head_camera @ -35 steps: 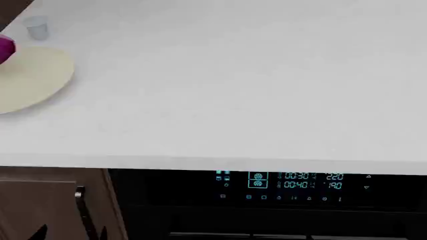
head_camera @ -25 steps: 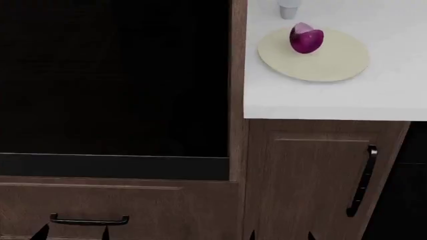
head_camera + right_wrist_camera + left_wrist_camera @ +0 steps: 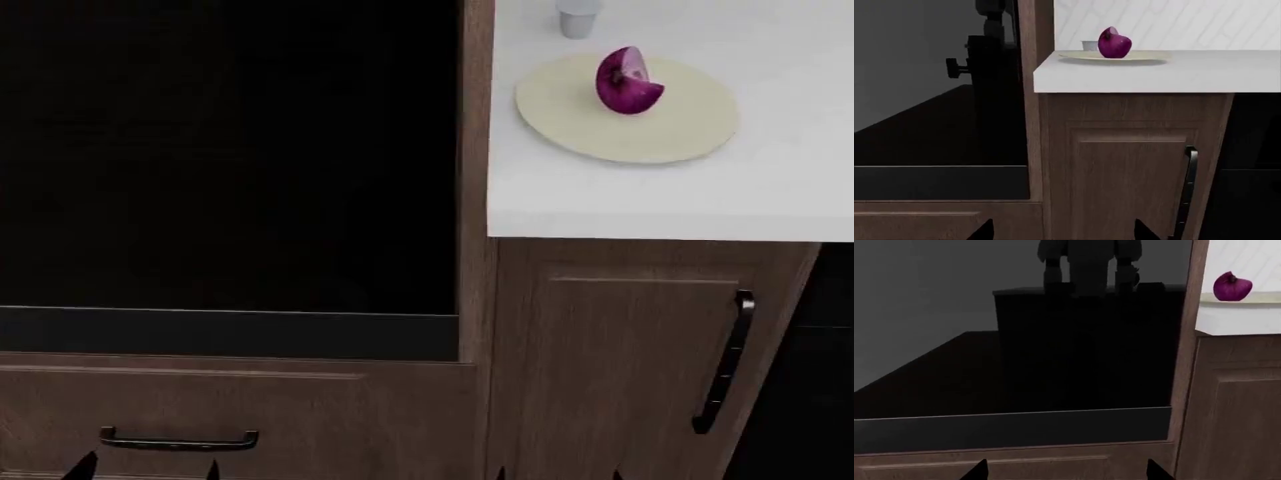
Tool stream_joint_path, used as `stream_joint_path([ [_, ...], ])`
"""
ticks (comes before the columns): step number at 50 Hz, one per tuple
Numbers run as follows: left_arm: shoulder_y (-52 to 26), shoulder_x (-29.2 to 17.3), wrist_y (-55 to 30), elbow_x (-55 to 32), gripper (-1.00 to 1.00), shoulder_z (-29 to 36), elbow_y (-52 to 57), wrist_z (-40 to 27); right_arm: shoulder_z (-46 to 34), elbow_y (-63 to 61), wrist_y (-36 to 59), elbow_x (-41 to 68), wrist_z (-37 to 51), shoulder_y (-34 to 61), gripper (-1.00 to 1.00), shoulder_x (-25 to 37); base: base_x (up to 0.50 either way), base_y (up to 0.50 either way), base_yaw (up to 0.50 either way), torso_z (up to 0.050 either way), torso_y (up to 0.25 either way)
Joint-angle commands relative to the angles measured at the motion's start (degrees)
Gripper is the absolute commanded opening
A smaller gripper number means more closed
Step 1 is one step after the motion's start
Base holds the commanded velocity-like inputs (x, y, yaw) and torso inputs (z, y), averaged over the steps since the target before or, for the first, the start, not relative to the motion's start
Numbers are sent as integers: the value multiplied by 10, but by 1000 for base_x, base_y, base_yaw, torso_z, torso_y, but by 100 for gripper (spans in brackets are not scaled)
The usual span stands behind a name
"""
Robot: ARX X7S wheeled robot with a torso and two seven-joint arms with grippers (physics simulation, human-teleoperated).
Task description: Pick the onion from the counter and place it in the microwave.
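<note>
onion (image 3: 627, 82) sitting on cream disc (image 3: 627, 130) on bench (image 3: 774, 190), tip leaning toward wall | cup (image 3: 578, 18) being cut off | both pincers showing only dark tips, opening unclear

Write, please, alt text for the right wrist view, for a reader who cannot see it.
A magenta onion sits on a flat cream disc on the white counter, with a small grey cup just behind it. Below is a brown cabinet door with a dark handle; beside it, a glossy black panel. The right gripper shows only its dark fingertips.
</note>
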Motion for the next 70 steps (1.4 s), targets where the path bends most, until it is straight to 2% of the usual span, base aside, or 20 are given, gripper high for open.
stream_joint_path([
  [1, -7, 8, 3, 6, 100, -9, -14, 5, 9, 5, 0, -6, -10, 4, 100, -6, 0, 0, 0, 0, 0],
  [2, -7, 8, 3, 6, 100, -9, -14, 5, 9, 5, 0, -6, -10, 4, 100, -6, 0, 0, 0, 0, 0],
  [3, -123, -90, 4, 592, 100, 18, -14, -121, 7, 0, 211, -539, -42, 179, 100, -37, 0, 0, 0, 0, 0],
  [4, -37, -4, -17, 506, 100, -44, -8, -36, 39, 8, 125, -453, -41, 93, 100, -33, 0, 0, 0, 0, 0],
  [5, -9, 37, -19, 420, 100, -40, -9, 31, 36, 4, 39, -367, -36, 7, 100, -29, 0, 0, 0, 0, 0],
  [6, -8, 33, -23, 334, 100, -34, -5, 34, 33, 5, -1, -281, -33, 3, 100, -26, 0, 0, 0, 0, 0],
  [8, -7, 32, -7, 162, 100, -37, -1, 30, 29, 7, -2, -109, -27, 4, 100, -22, 0, 0, 0, 0, 0],
  [9, -11, 32, -63, 76, 100, -38, 16, 32, 28, 3, 0, -23, -25, 4, 100, -20, 0, 0, 0, 0, 0],
  [10, -11, 33, -52, 0, 100, -40, 14, 29, 26, 2, 0, -14, -23, 3, 100, -19, 0, 0, 0, 0, 0],
  [16, -4, 17, -41, 15, 100, -15, 19, 25, 17, 0, -3, -5, -14, -1, 100, -10, 0, 0, 0, 50, 0],
  [36, -11, 0, -39, 5, 100, 0, 39, 1, -3, -2, -5, 11, 4, 2, 100, 8, 0, 0, 0, 50, 0],
  [42, -21, -5, -50, -2, 100, -4, 68, -8, 3, -40, 16, 21, 12, 5, 100, 20, 0, 0, 0, 50, 0],
  [48, -47, -15, -97, -8, 100, -6, 129, -16, 27, -121, 66, 41, 25, 13, 100, 39, 0, 0, 0, 50, 0],
  [54, -89, -33, -183, -18, 100, -14, 203, -21, 71, -196, 128, 45, 60, 33, 100, 62, 0, 0, 0, 50, 0],
  [60, -121, -36, -253, -47, 100, -37, 240, -28, 155, -260, 182, 60, 105, 34, 100, 82, 0, 0, 0, 22, 0],
  [70, -141, -52, -268, -43, 100, -28, 271, -29, 305, -353, 243, 93, 164, 19, 100, 104, 0, 0, 0, 0, 0],
])
